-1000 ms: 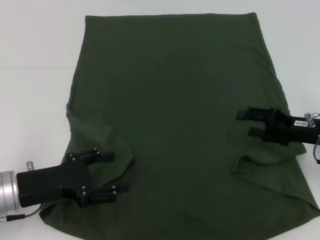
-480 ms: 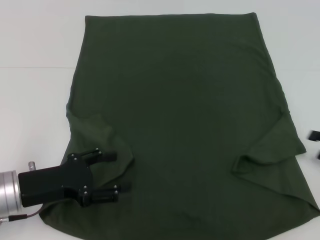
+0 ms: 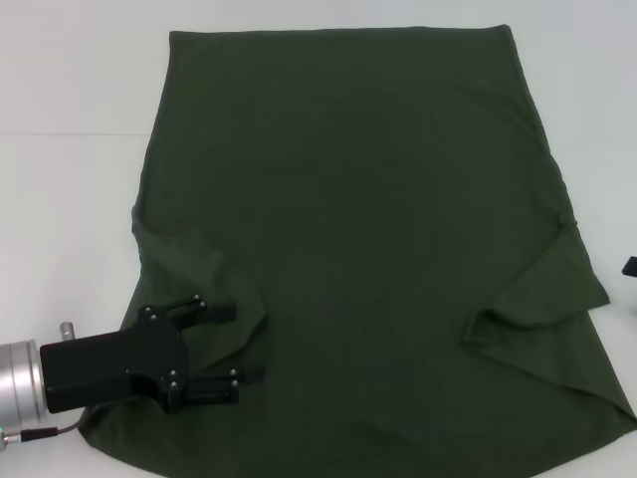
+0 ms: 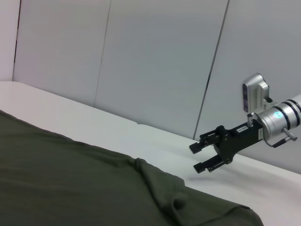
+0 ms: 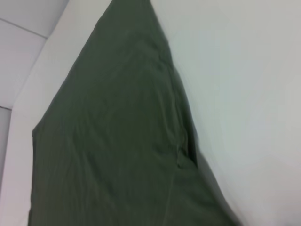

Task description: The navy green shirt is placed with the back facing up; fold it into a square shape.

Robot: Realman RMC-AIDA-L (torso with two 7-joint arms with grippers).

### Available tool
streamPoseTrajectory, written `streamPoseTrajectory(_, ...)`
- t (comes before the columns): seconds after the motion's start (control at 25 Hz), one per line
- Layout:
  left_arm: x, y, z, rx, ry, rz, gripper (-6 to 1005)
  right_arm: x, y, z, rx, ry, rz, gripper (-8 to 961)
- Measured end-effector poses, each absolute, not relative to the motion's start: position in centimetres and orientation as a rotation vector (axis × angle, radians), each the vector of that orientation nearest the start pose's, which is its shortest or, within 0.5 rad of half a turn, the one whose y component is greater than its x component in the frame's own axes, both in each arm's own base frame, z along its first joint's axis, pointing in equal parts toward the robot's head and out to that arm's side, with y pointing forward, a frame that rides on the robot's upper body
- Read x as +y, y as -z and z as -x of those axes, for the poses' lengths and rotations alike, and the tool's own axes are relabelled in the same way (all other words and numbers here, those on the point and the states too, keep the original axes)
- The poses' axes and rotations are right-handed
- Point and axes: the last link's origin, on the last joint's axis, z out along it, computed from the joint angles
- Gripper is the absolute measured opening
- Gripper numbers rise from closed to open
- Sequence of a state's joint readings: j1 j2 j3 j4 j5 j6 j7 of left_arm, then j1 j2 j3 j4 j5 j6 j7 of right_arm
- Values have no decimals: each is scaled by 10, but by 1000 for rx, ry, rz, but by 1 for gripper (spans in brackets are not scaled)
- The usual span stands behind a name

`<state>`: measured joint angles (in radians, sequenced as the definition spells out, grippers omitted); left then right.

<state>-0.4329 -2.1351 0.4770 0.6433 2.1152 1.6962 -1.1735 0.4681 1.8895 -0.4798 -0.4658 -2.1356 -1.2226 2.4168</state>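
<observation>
The navy green shirt [image 3: 348, 199] lies flat on the white table [image 3: 70, 199] and fills most of the head view. Both sleeves are folded inward: the left sleeve [image 3: 194, 269] and the right sleeve [image 3: 542, 299]. My left gripper [image 3: 225, 349] hovers open over the shirt's near left corner, just below the folded left sleeve, with nothing between its fingers. Only a black tip of my right gripper [image 3: 630, 267] shows at the right edge of the head view, off the shirt. The left wrist view shows the right gripper [image 4: 195, 157] open and empty above bare table, beyond the shirt [image 4: 70, 179]. The right wrist view looks along the shirt's edge [image 5: 117, 141].
Bare white table [image 5: 244, 94] runs along both sides of the shirt and beyond its far hem. Grey wall panels [image 4: 155, 61] stand behind the table.
My right gripper has drawn back to the right, off the folded right sleeve and almost out of the head view. My left gripper has stayed almost in place.
</observation>
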Motion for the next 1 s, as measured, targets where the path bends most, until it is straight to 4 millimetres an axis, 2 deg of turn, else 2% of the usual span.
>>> streamPoseTrajectory(0.44, 280, 7, 289, -565, 805, 2686, 877, 350, -53, -367, 2035, -666, 1667, 784)
streamPoseTrajectory(1.0, 279, 7, 290, -566, 808, 2687, 877, 347, -56, -371, 2041, -655, 1653, 786)
